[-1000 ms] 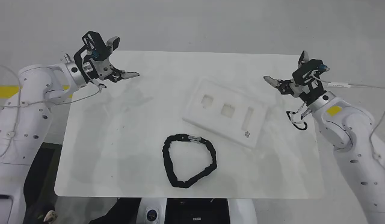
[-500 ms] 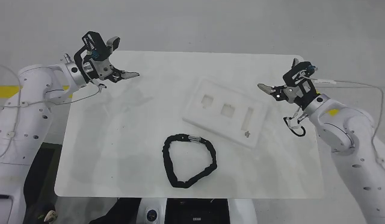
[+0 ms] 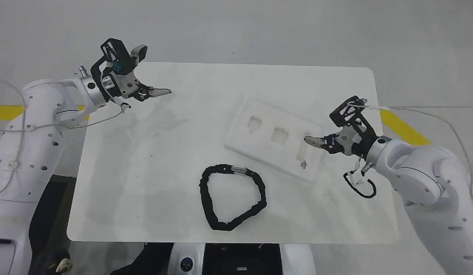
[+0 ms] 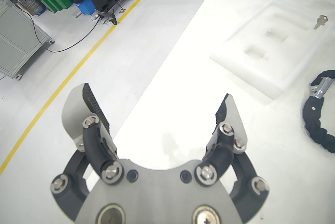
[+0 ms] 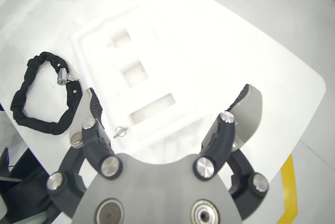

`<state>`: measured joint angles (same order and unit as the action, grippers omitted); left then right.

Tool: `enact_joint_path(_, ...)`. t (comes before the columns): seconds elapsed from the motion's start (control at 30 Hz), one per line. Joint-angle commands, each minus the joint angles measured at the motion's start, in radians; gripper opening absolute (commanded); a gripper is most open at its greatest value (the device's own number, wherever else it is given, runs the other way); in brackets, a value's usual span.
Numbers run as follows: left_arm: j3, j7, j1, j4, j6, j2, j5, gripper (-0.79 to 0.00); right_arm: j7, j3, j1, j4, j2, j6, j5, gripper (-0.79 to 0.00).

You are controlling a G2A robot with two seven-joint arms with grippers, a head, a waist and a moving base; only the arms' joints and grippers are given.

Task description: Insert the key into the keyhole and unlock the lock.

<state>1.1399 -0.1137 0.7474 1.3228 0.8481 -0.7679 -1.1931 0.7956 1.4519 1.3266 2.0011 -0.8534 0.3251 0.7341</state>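
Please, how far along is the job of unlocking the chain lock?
Nothing looks done. The key lies ungripped on the foam tray; the chain lock lies closed on the table. In hand: the open right gripper hovers near the key, the left gripper is open at a table corner. Left: grasp the key, insert it in the keyhole, turn it.

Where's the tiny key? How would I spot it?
Find the white table, then the white foam tray with three cut-out holes on it. The key lies flat on the tray's rim beside the long hole. It is tiny and silvery, unlike the big black chain lock lying off the tray.
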Motion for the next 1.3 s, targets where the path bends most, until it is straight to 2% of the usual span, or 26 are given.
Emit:
enact_joint_path(0.0,0.0,0.0,0.0,0.0,0.0,0.0,0.0,0.0,0.011,0.006,0.025,0.007,0.001,0.002,-0.017,0.0)
enact_joint_path(0.2,0.0,0.0,0.0,0.0,0.0,0.0,0.0,0.0,0.098,-0.016,0.065,0.015,0.001,-0.016,-0.073,0.0)
enact_joint_path(0.5,0.0,0.0,0.0,0.0,0.0,0.0,0.0,0.0,0.167,-0.075,0.051,0.001,-0.003,-0.018,-0.119,0.0)
enact_joint_path(1.27,0.0,0.0,0.0,0.0,0.0,0.0,0.0,0.0,0.154,-0.079,0.057,-0.003,-0.004,-0.019,-0.12,0.0)
